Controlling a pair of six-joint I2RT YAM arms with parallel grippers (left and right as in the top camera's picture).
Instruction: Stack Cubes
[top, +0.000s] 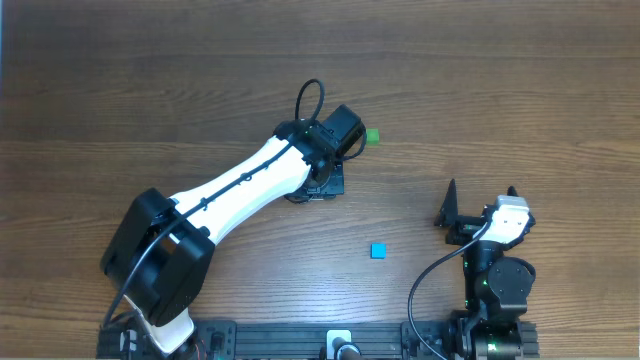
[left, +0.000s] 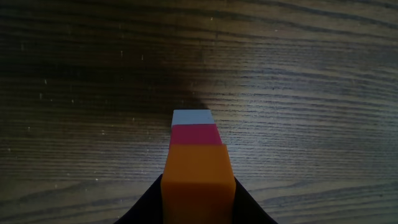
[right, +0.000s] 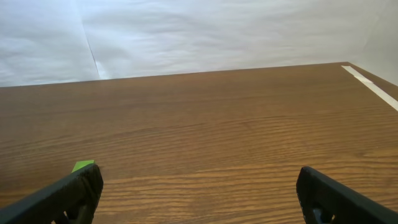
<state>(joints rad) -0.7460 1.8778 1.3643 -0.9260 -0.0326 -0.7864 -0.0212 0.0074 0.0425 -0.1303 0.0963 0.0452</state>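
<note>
1. The left gripper (left: 198, 208) is clamping the orange cube (left: 198, 174) between its fingers. It is probably seating it on the red cube (left: 194, 134) and grey cube (left: 192, 117) sitting just beyond the fingertips.
2. One green cube (top: 372, 136) and one blue cube (top: 378, 250) are lying loose, outside both grippers' fingers — five cubes altogether.
3. The right gripper (right: 199, 179) is resting with fingers spread wide, holding nothing.

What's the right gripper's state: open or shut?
Open. The right gripper has its fingers wide apart in its wrist view, bare table between them.
</note>
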